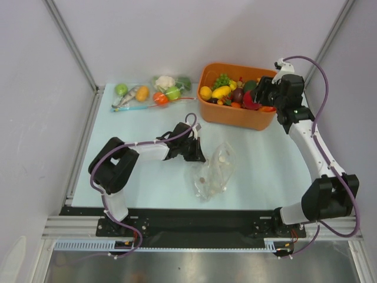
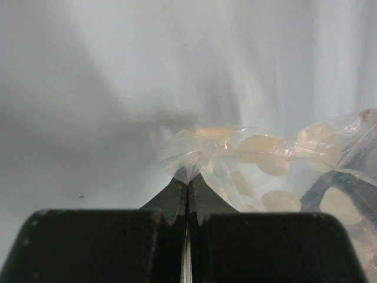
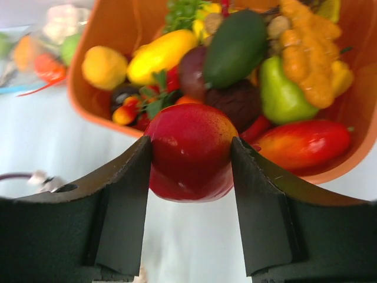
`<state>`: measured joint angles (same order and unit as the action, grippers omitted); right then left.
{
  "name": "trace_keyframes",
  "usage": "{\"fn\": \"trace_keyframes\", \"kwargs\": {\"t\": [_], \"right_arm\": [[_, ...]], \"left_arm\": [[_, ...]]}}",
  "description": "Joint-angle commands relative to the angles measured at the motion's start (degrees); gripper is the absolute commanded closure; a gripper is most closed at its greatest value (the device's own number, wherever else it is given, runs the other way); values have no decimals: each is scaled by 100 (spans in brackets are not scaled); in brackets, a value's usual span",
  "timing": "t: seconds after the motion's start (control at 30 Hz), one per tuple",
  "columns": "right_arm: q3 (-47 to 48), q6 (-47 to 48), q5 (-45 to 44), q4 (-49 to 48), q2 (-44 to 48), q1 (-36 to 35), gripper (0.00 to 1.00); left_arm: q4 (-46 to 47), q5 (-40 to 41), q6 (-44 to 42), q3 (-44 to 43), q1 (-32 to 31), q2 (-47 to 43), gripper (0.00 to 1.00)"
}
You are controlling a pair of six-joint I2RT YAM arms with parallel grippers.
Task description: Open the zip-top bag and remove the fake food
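Observation:
The zip-top bag [image 1: 215,171], clear and crinkled, lies on the table in front of the arms. My left gripper [image 1: 200,158] is shut on a corner of its plastic, seen close in the left wrist view as the bag [image 2: 259,159] bunched at the gripper [image 2: 188,180]. Pale round shapes show through the film. My right gripper [image 1: 252,101] holds a round red piece of fake food [image 3: 189,150] between its fingers [image 3: 126,194], over the near rim of the orange bin [image 1: 235,121].
The orange bin [image 3: 118,23] at the back right is full of mixed plastic fruit and vegetables. Other clear bags with food [image 1: 147,93] lie at the back left. Metal frame rails run along the table's left and near edges.

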<state>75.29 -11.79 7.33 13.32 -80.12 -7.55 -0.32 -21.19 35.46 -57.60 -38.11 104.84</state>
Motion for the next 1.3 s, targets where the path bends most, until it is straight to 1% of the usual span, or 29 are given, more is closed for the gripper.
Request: {"fn": "trace_keyframes", "kwargs": {"t": [0.0, 0.17, 0.37, 0.43, 0.6, 0.63, 0.67, 0.7, 0.73, 0.8, 0.83, 0.87, 0.93, 0.97, 1.0, 1.1, 1.27], "right_arm": [[355, 290, -223, -611, -258, 113, 100], [268, 616, -644, -760, -513, 228, 100], [-119, 950, -1216, -1271, -672, 272, 100], [-137, 1029, -1287, -1534, -803, 280, 100], [-172, 1056, -1182, -1482, -979, 281, 100], [-190, 1039, -1164, -1455, -988, 289, 98], [-198, 1039, -1155, -1420, -1006, 281, 94], [-190, 1039, -1138, -1385, -1015, 289, 86], [-181, 1039, -1068, -1359, -1006, 298, 67], [-163, 1065, -989, -1174, -936, 289, 50], [-155, 1056, -936, -1157, -892, 289, 39], [-146, 1065, -918, -1139, -857, 289, 34], [-76, 1065, -970, -1086, -760, 289, 29], [-67, 1100, -988, -1112, -673, 289, 6], [-58, 1126, -979, -1104, -637, 289, 1], [30, 1162, -1014, -964, -567, 289, 0], [3, 1153, -1006, -902, 30, 289, 0]], "left_arm": [[-100, -26, -110, -137, 31, -297, 100], [-109, -26, -110, -119, 31, -332, 100], [-197, -61, -75, -181, 23, -402, 100], [-223, -52, -83, -216, 14, -420, 100], [-285, -26, -75, -260, -12, -455, 100], [-285, -26, -83, -260, -21, -455, 100], [-285, -17, -75, -260, -21, -464, 100], [-285, -25, -75, -278, -21, -464, 100], [-293, -26, -75, -278, -30, -473, 100], [-302, -26, -66, -295, -39, -464, 100], [-311, -34, -75, -321, -39, -455, 100], [-320, -34, -66, -322, -48, -447, 100], [-329, -43, -66, -365, -56, -420, 100], [-320, -52, -66, -374, -56, -420, 100], [-302, -78, -66, -366, -56, -412, 100], [-293, -105, -75, -392, -65, -420, 100], [-320, -70, -92, -392, -65, -490, 100]]}}
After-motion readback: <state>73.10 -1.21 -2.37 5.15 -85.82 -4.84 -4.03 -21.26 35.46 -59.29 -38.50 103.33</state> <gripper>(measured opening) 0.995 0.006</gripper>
